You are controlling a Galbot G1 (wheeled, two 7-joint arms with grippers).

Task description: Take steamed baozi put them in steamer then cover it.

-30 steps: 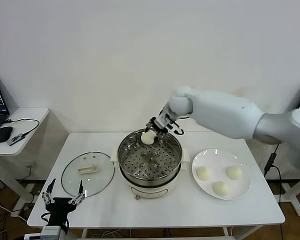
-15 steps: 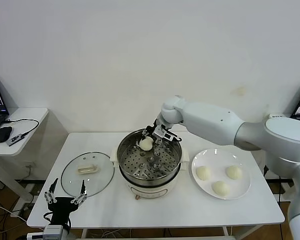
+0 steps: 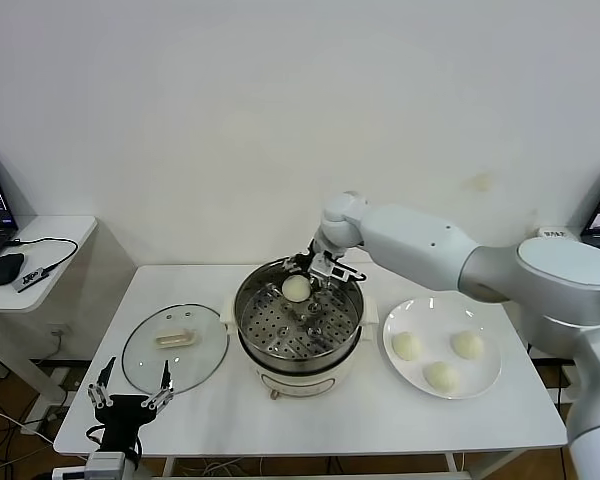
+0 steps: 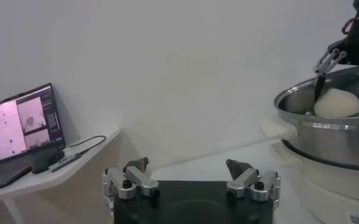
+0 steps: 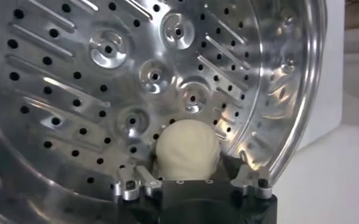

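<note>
The steamer (image 3: 248,318) stands mid-table on its cream base, its perforated tray (image 5: 106,91) bare but for one baozi. My right gripper (image 3: 302,280) reaches into its back part, open around this cream-white baozi (image 3: 296,288), which rests on the tray near the far wall. The right wrist view shows that baozi (image 5: 187,146) between the fingers of my right gripper (image 5: 188,173). Three more baozi (image 3: 407,346) (image 3: 468,344) (image 3: 441,376) lie on the white plate (image 3: 485,385). The glass cover (image 3: 175,345) lies flat to the steamer's left. My left gripper (image 3: 128,392) is open and empty at the front left edge.
A side table (image 3: 40,240) at the far left carries a laptop, a mouse and cables. The left wrist view shows the steamer's wall (image 4: 325,131) and the released baozi (image 4: 336,103) past my open left gripper (image 4: 185,164).
My right gripper has come down from above the steamer's back rim into the steamer with the baozi and let it go. The left arm has not moved.
</note>
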